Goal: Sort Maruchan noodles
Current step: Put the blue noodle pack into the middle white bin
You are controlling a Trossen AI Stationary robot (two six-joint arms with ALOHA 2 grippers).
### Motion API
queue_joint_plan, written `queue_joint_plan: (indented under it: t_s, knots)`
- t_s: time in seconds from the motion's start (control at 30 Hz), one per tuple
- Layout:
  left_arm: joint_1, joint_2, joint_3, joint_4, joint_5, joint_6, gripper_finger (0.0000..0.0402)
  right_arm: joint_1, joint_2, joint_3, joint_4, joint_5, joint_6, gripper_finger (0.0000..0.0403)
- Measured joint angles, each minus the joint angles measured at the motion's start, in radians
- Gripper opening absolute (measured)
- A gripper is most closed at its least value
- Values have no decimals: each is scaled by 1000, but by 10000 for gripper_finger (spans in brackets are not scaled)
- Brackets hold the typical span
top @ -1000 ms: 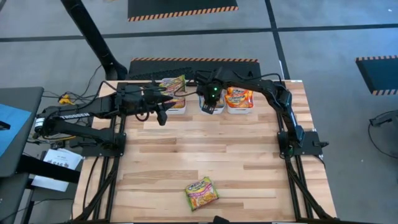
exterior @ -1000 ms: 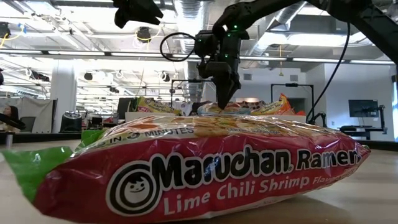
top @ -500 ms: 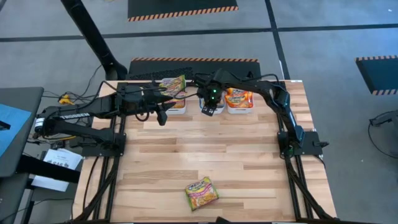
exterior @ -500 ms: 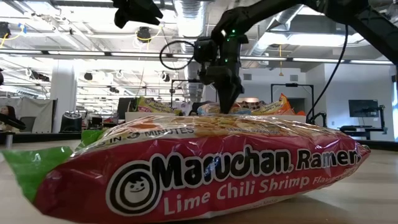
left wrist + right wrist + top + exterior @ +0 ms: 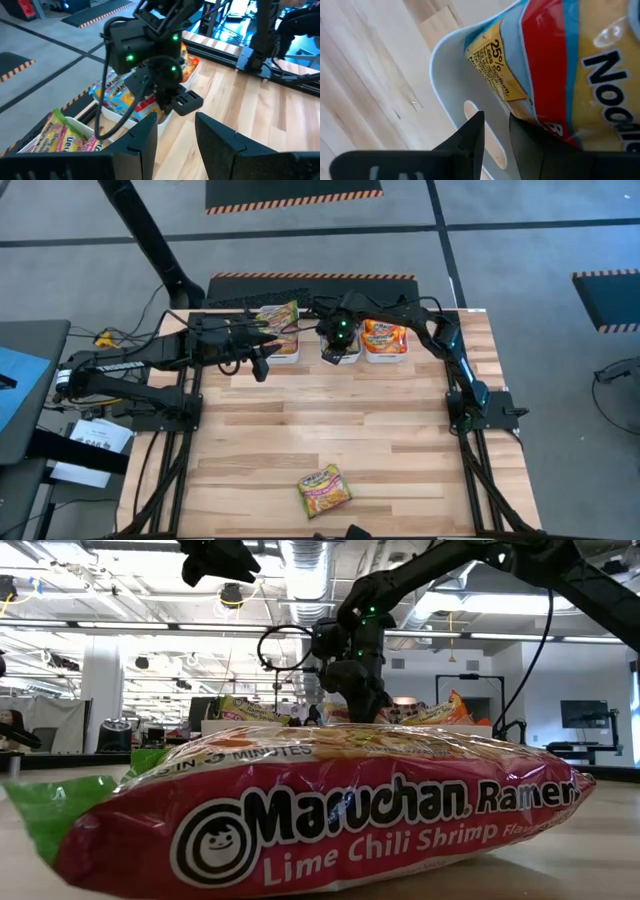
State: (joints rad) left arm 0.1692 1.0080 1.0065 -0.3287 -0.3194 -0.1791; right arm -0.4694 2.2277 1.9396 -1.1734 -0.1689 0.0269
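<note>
We find the right gripper [image 5: 334, 352] has dropped lower over the middle bin [image 5: 341, 357] at 12 o'clock, jaws parted, empty; left gripper [image 5: 259, 369] jaws parted, waiting; one packet [image 5: 323, 490] remains unsorted at 6 o'clock

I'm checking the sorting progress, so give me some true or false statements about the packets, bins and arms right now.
1. One green-and-red Lime Chili Shrimp ramen packet lies alone on the wooden table, near its front edge. True.
2. The right gripper is over the middle white plastic bin. True.
3. The left gripper holds a packet. False: its fingers stand apart with nothing between them.
4. The middle bin is empty. False: a blue-edged packet lies in it.
5. The orange packets fill the bin to the right gripper's right side. True.
</note>
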Motion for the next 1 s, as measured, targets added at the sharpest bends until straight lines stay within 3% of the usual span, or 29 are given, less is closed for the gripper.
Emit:
queue_joint_plan:
  t_s: [0.57,0.8,1.0]
  knots:
    - [0,0,0,-5,-17,0,117,5,-202,-2,4,12,-6,116]
    - [0,0,0,-5,-74,0,117,-84,-261,-1,202,68,-8,116]
    - [0,0,0,-4,-110,-24,117,-149,-216,-3,198,62,-9,116]
